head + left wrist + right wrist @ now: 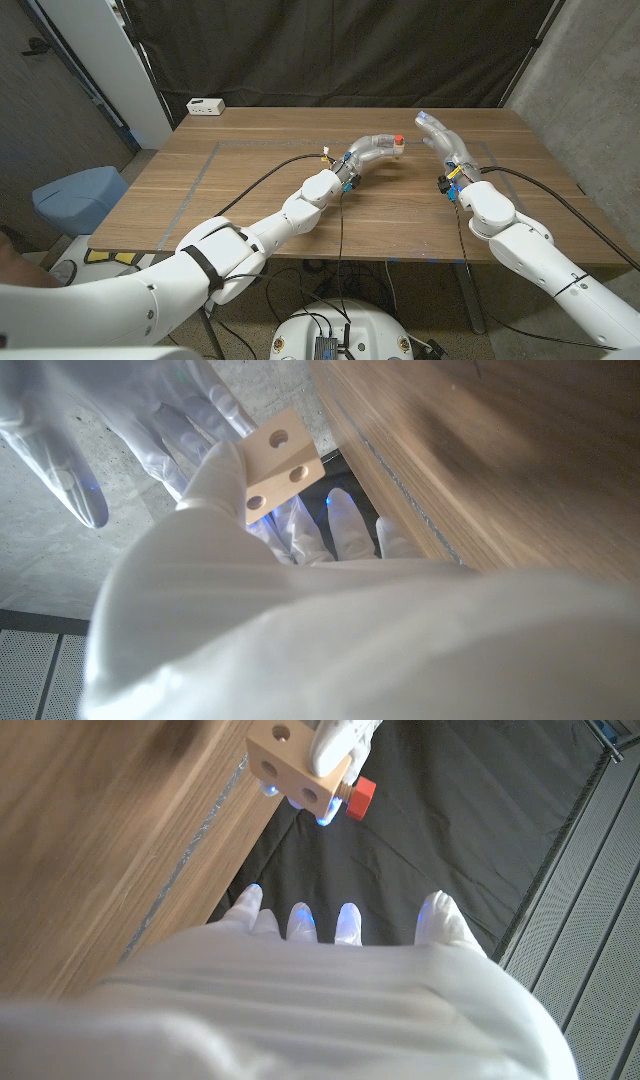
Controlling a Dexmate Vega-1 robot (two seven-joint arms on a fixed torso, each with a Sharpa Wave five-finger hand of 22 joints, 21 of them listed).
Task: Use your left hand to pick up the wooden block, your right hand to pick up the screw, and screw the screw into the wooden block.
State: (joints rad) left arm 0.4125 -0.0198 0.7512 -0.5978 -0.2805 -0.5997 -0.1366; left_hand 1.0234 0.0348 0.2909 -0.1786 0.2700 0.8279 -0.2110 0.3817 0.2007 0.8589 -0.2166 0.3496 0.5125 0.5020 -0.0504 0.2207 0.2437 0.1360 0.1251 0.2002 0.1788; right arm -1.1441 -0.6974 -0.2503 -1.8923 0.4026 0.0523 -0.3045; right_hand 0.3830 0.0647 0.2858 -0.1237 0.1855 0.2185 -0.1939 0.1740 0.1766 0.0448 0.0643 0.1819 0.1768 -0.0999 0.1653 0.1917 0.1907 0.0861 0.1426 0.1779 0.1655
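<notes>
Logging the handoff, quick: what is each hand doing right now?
Left hand: holding the wooden block, with the red screw at the block's side.
Right hand: open, fingers apart, holding nothing.

Left hand (378, 150) holds block (397, 150), red screw (399, 136)

A: The head view looks down from above over both arms at the wooden table (300, 190), from well back; what of the wrists?

B: Each looks close along its own hand's palm, past the table edge (400, 480); both share the wooden block (278, 463) (290, 765), seen from opposite sides.
</notes>
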